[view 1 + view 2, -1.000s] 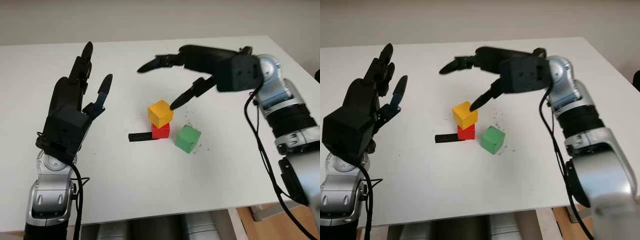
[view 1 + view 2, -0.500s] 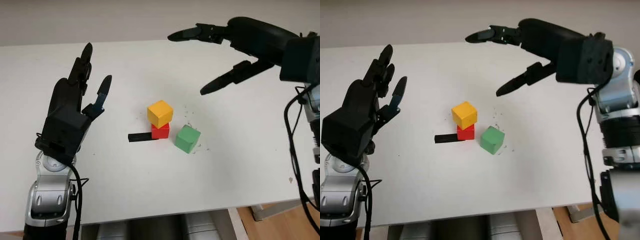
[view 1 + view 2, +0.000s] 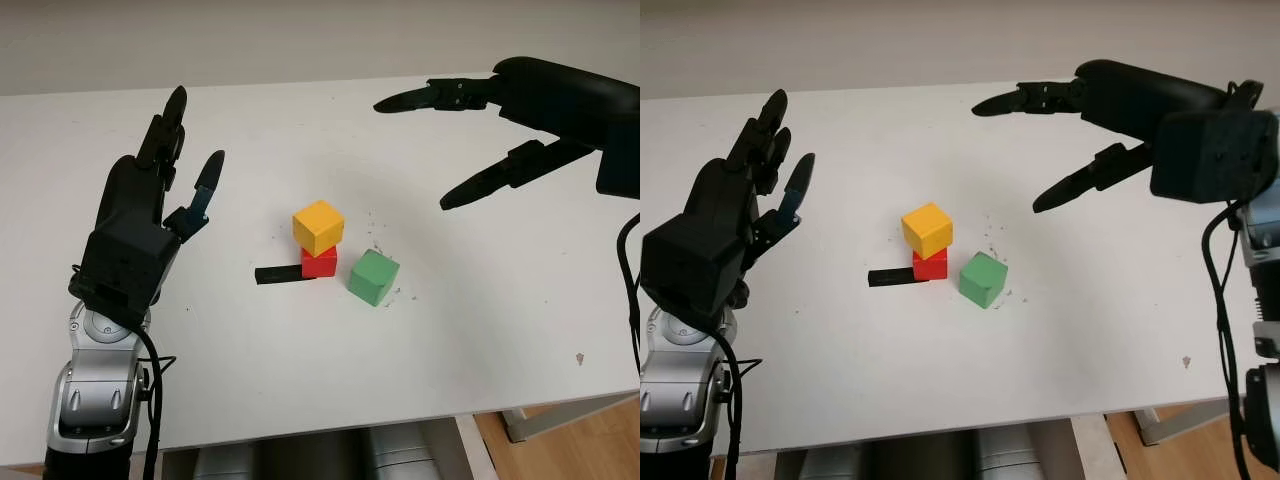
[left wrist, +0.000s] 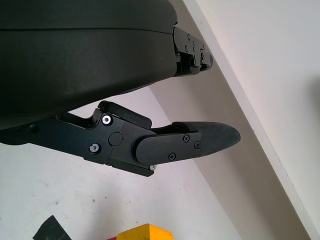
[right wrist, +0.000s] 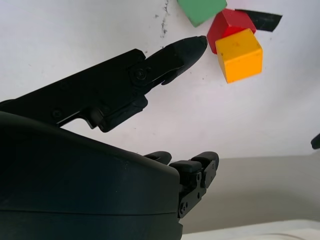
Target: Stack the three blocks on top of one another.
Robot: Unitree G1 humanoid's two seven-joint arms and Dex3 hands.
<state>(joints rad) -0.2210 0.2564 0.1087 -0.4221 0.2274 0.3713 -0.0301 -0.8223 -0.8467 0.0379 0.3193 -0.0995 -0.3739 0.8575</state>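
A yellow block [image 3: 319, 227] sits on top of a red block [image 3: 320, 262] near the middle of the white table [image 3: 250, 350]. The yellow one is turned a little and overhangs the red. A green block [image 3: 375, 277] stands on the table just right of the red one, tilted. My right hand [image 3: 470, 140] is open, raised above the table to the right of the stack and holding nothing. My left hand [image 3: 165, 190] is open, held upright at the left, apart from the blocks. In the right wrist view the yellow block [image 5: 240, 55], red block [image 5: 227, 25] and green block [image 5: 200, 10] lie beyond the fingers.
A short strip of black tape [image 3: 279, 274] lies on the table against the red block's left side. Small dark specks dot the surface around the green block. The table's front edge [image 3: 330, 425] runs near the bottom, with wood floor at the lower right.
My right hand has lifted away from the yellow block and pulled back to the right and upward. The yellow block stays on the red one. My left hand has not moved.
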